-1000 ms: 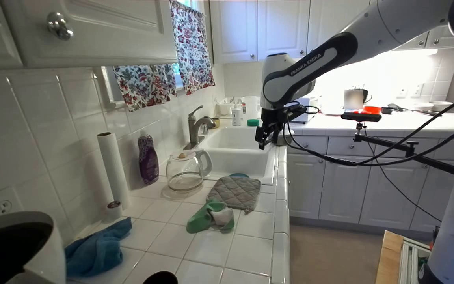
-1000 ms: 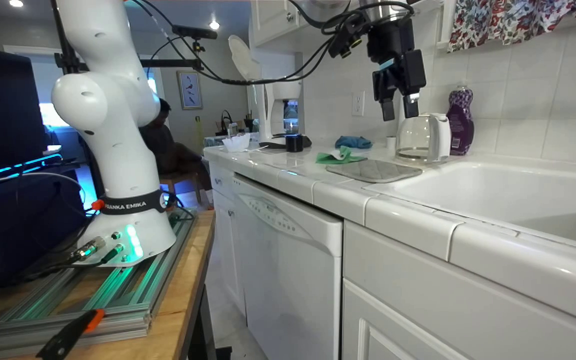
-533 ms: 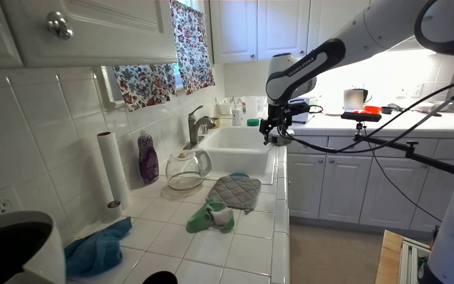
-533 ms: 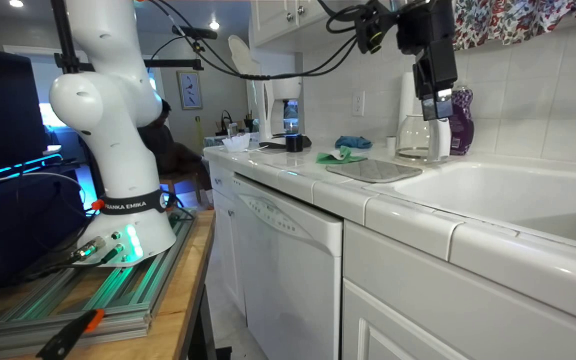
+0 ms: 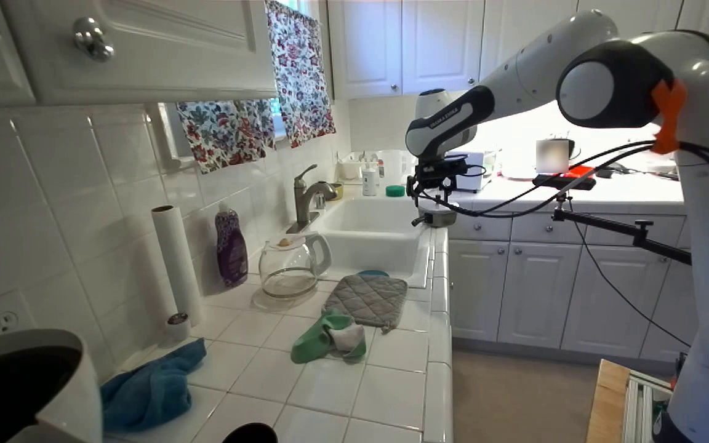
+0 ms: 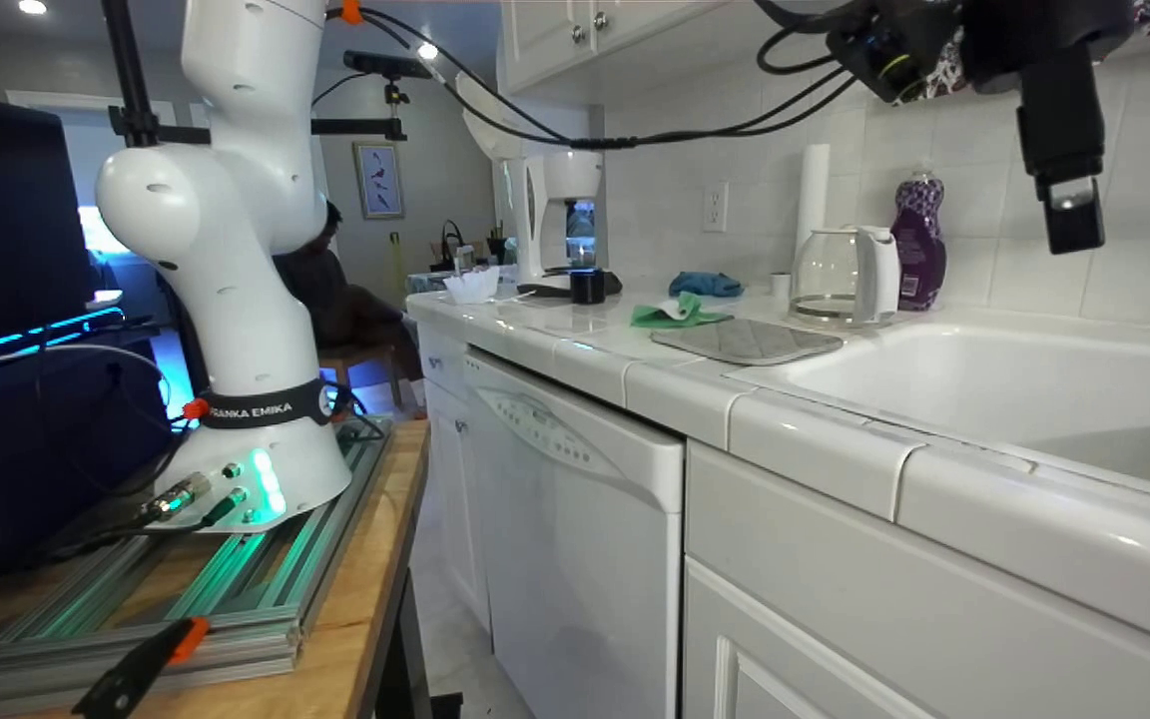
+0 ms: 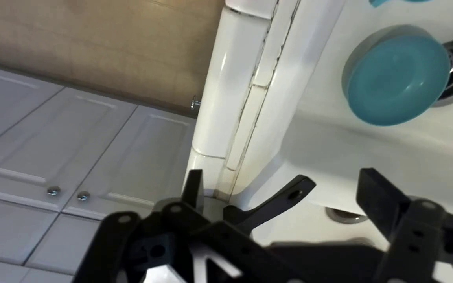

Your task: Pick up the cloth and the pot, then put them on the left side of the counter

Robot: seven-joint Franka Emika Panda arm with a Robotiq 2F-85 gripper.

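Silvery and low, the pot [image 5: 442,217] rests at the counter's front edge beside the far basin in an exterior view. Its black handle [image 7: 275,202] juts over the basin in the wrist view, while most of its body is hidden behind my gripper parts. My gripper [image 7: 283,186] is open, its fingers wide apart on either side of the handle, apparently above it and holding nothing. The green cloth [image 5: 314,341], with a paler part, lies crumpled on the white tiled counter [image 5: 391,391], nearer that camera; it also shows in the exterior view from the robot's base, as green cloth [image 6: 675,313].
A grey quilted pad [image 5: 367,299] touches the cloth, with a glass carafe [image 5: 290,271] beside it. A purple bottle [image 5: 231,249], a paper roll [image 5: 177,264] and a teal-blue cloth [image 5: 148,391] line the wall side. Teal bowls [image 7: 397,80] sit in the sink [image 5: 367,249]; a faucet [image 5: 305,200] rises behind.
The arm has swung along the sink toward the pot, rightward in the exterior view from the robot's base. My gripper has stayed open, and the cloth, pot and other items have not moved.
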